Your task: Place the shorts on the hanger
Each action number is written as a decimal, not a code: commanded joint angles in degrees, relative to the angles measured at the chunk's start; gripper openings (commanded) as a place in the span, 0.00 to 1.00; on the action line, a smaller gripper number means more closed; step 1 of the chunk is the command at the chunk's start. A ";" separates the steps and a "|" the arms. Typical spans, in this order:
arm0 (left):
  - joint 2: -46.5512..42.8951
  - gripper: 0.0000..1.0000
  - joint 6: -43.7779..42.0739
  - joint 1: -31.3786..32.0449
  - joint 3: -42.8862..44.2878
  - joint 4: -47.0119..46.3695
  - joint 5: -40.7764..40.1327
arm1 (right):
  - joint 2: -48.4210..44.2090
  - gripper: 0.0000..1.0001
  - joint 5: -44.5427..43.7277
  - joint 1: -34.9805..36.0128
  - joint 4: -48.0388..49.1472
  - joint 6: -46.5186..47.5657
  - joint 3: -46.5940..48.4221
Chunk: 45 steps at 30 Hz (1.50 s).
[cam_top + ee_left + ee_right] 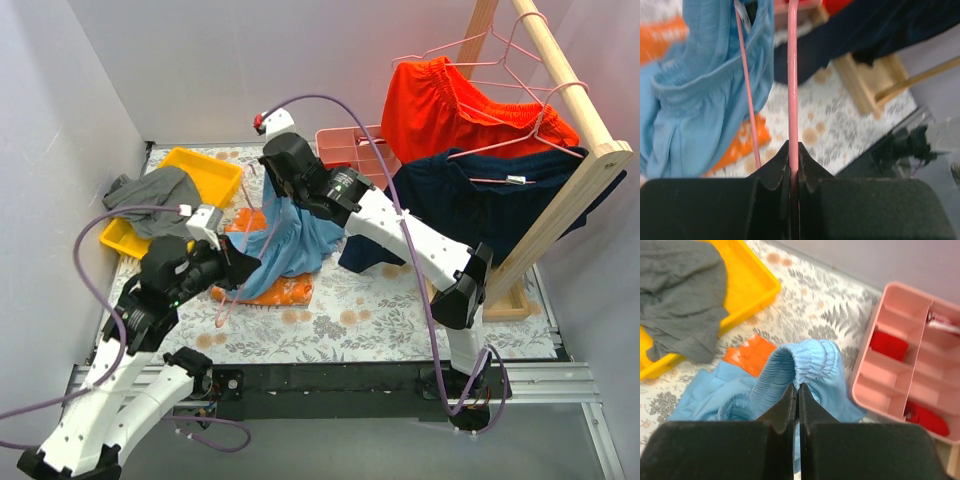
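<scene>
On my feed the floral table mat [400, 320] fills the workspace, and I take the yellow tray [215, 170] at its far left as my marker. Far to the right of that tray stands the wooden rail [570, 90], which carries a dark navy garment [470, 200] and red-orange shorts [450, 105] on pink wire hangers. A grey garment [150, 195] spills over the tray's left half. Just right of the tray the sky-blue shorts [290, 240] hang lifted by the waistband, their lower folds lying on an orange cloth [280, 292] nearer to me than the tray. A pink divided tray [900, 350] sits to the right of the yellow one, beyond the shorts. My right gripper [798, 387] is pinched tight on the gathered elastic waistband. My left gripper [793, 147], nearer to me than the tray, is clamped on the pink wire hanger [793, 100]. One thinner strand of the hanger lies against the blue fabric, but I cannot tell whether it runs inside the shorts.
</scene>
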State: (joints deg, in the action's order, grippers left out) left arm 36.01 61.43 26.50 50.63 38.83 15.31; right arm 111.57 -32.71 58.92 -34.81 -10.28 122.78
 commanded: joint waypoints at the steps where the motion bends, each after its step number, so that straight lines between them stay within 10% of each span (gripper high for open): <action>1: -7.78 0.00 0.80 0.30 -1.23 -13.76 -5.89 | 0.76 0.01 5.79 0.93 0.09 9.22 10.63; 12: -13.24 0.00 1.32 0.31 -12.13 -37.32 -12.58 | -6.98 0.01 35.14 1.81 5.90 14.41 2.98; 30: -19.22 0.00 -0.61 -5.21 -3.09 -44.81 -7.49 | -25.87 0.01 33.77 4.01 12.74 18.63 -4.47; 36: -17.73 0.00 1.67 -7.52 -4.57 -47.26 -8.62 | -17.20 0.01 32.36 2.52 10.20 17.15 0.17; 45: -16.58 0.00 3.70 -7.52 -16.08 -56.32 -10.04 | -14.62 0.33 31.05 2.96 15.03 6.69 -13.69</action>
State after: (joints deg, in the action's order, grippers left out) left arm 19.22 64.27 19.51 37.32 -7.62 8.49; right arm 98.15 -0.05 61.71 -20.86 2.00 114.59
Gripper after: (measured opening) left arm 0.027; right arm 0.271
